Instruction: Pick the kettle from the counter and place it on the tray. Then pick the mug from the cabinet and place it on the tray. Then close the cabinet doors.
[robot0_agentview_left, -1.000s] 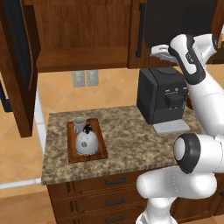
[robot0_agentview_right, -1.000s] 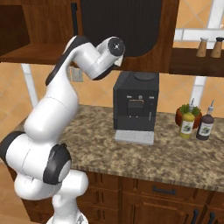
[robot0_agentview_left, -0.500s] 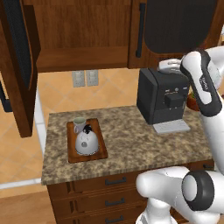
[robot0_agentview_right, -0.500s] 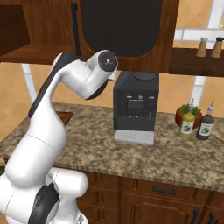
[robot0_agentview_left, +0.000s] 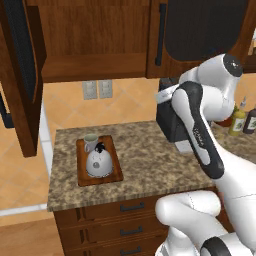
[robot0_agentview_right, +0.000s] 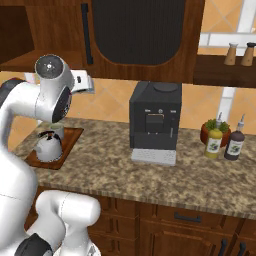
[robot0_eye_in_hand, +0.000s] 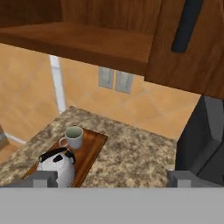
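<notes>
The kettle (robot0_agentview_left: 98, 163) and mug (robot0_agentview_left: 90, 142) both stand on the tray (robot0_agentview_left: 116, 167) at the counter's (robot0_agentview_left: 145, 170) left end — mug just behind the kettle. The gripper (robot0_eye_in_hand: 111, 178) hangs high beside the coffee machine (robot0_agentview_right: 155, 122), fingers (robot0_eye_in_hand: 43, 178) wide apart, empty. The cabinet's (robot0_agentview_left: 95, 47) left door (robot0_agentview_left: 22, 75) stands open.

Warm orange tiled wall (robot0_agentview_left: 130, 107) runs behind the worktop, with a pale double socket plate (robot0_agentview_left: 97, 89) set into it. A black coffee machine (robot0_agentview_right: 155, 122) stands further along, near two sauce bottles (robot0_agentview_right: 224, 142) and a red plant pot (robot0_agentview_right: 206, 132). Salt and pepper shakers (robot0_agentview_right: 239, 54) sit on a high shelf.
</notes>
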